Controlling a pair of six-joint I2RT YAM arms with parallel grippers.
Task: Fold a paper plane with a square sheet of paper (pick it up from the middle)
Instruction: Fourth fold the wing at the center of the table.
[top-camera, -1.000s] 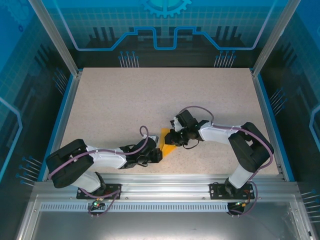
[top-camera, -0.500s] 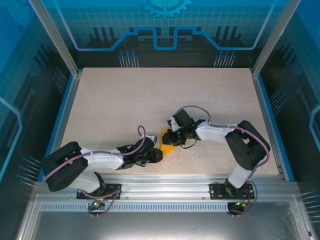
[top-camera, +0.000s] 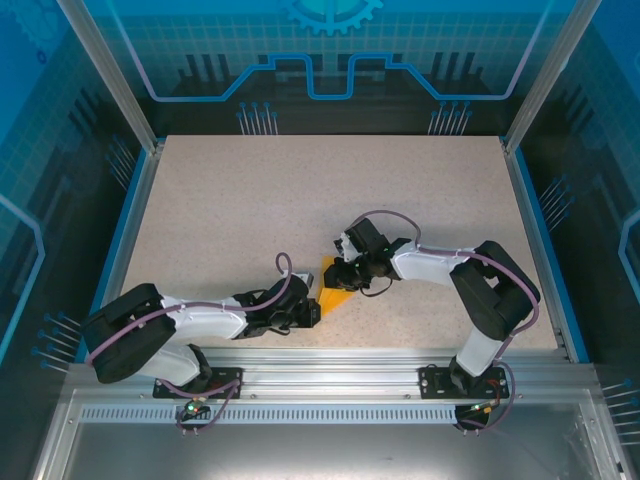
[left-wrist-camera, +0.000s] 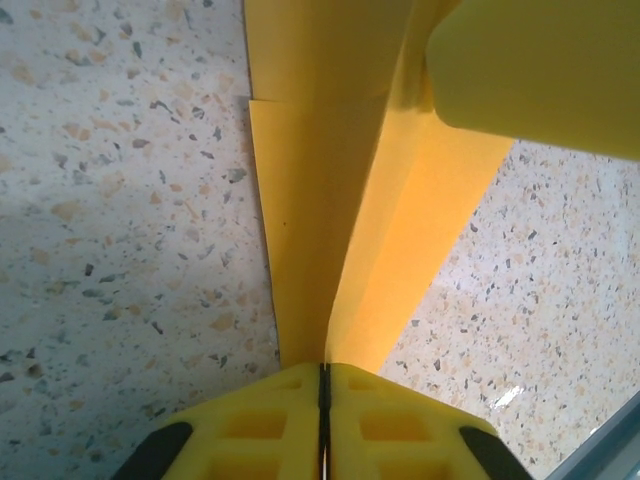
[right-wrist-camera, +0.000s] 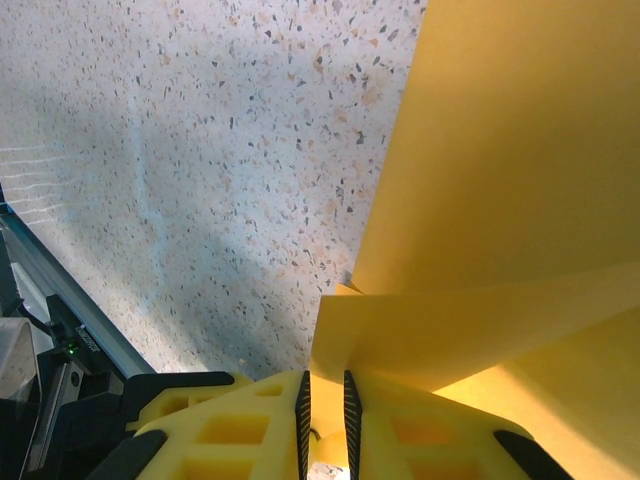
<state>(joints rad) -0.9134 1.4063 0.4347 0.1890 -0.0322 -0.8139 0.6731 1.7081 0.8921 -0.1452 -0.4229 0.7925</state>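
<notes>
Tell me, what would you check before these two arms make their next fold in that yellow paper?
1. Left tool shut on the folded yellow paper: ok.
2. Right tool pinching another edge of it: no.
3. Crease runs straight into the left tool's closed jaws: ok.
4. No tear in the part of the paper that shows: ok.
5. Paper lifted off the speckled table: cannot tell.
</notes>
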